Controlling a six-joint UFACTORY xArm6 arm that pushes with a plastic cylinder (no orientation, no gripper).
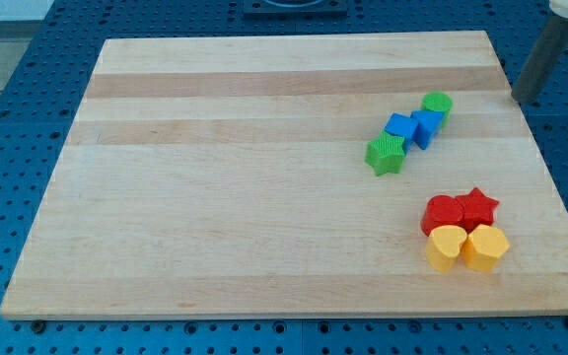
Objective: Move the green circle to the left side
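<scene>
Nearest the view's bottom sit 2 yellow blocks (466, 247), touching 2 red blocks (460, 210) just above them. Further up, the green circle (437, 104) tops a diagonal chain, touching a blue block (426, 126), then another blue block (400, 126) and a green star (386, 155). My tip (525, 100), a bare rod holding nothing, stands off the board's right edge, so the circle lies toward the view's left of it, in line for a leftward push.

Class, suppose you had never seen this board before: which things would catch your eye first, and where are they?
A diagonal chain on the view's right: green circle, two blue blocks, green star. Below it a tight cluster: red blocks above two yellow ones. My tip sits at the wooden board's right edge, right of the green circle, apart from it.
</scene>
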